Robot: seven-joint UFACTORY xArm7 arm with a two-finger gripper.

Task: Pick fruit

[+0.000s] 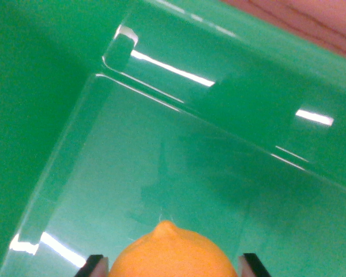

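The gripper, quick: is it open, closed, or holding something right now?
Gripper: closed on the orange fruit, one finger on each side, above the floor of the green bin.

bright, soft focus | white glare streaks on green bin walls | faint shadow on floor
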